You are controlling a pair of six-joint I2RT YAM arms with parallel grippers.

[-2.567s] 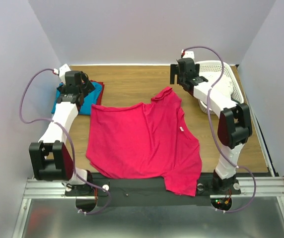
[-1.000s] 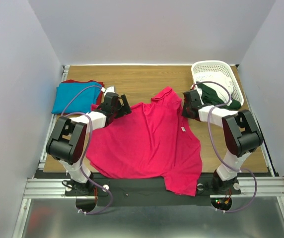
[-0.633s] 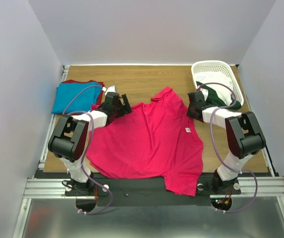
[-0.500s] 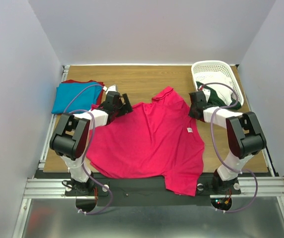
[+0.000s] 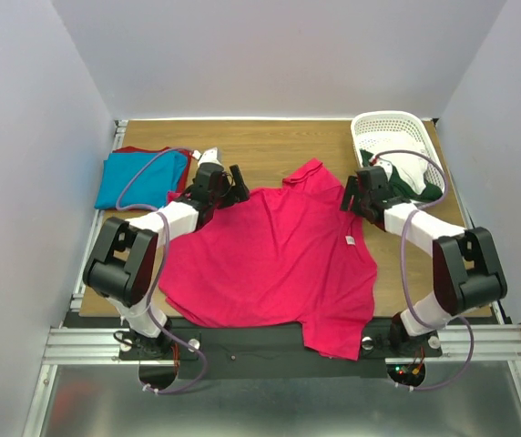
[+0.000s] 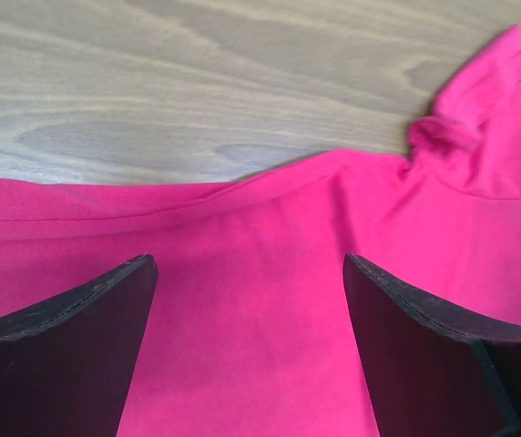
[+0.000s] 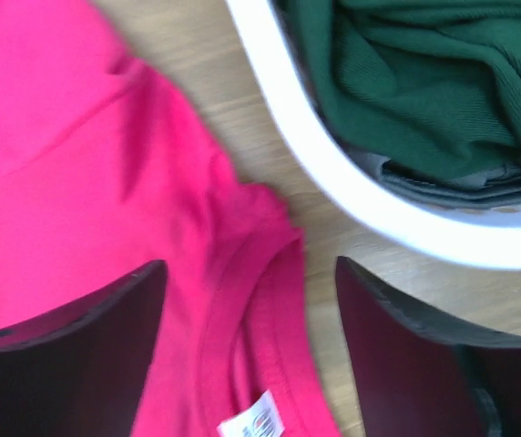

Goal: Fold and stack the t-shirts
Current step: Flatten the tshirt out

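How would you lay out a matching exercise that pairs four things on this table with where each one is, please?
Things:
1. crimson-pink t-shirt
2. turquoise-blue t-shirt
3. dark green garment
4. white neck label

Places:
A. inside the white basket
B. folded at the far left corner of the table
C. at the pink shirt's neckline, on its right side
D. spread open across the middle of the table

Pairs: 1-D, 2-B, 3-A, 4-C.
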